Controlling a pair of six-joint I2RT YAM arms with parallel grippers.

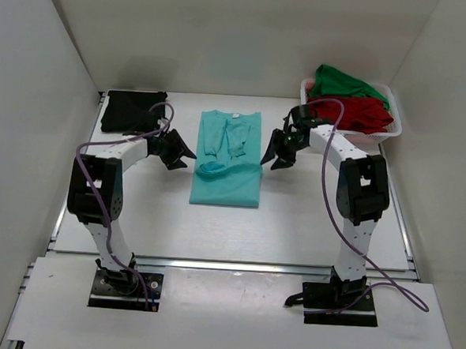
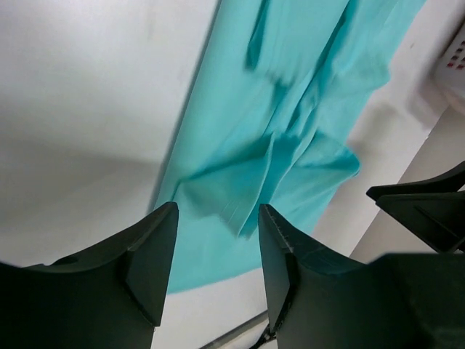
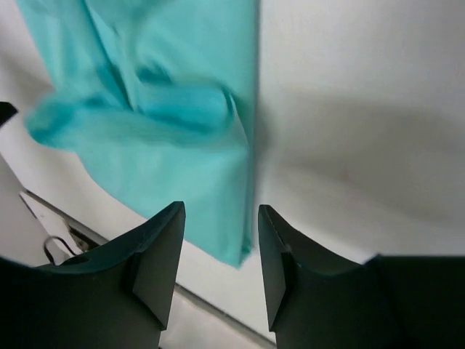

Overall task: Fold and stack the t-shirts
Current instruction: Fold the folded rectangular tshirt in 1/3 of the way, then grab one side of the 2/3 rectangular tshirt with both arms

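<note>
The teal t-shirt [image 1: 227, 162] lies in the middle of the surface [image 1: 159, 217]. It is folded into a long narrow strip with the sleeves turned inward, and a rumpled bunch of cloth sits partway down it. The left claw [image 2: 216, 218] hangs just off the shirt's left edge and the right claw [image 3: 220, 218] just off its right edge. Both have their fingers parted and grip nothing. The black t-shirt [image 1: 130, 111] lies flat in the far left corner, well apart. At the far right, the white basket [image 1: 391, 113] holds the red t-shirt [image 1: 355, 115] with the green t-shirt [image 1: 341, 82] heaped on it. The right arm crosses the basket's near left side.
</note>
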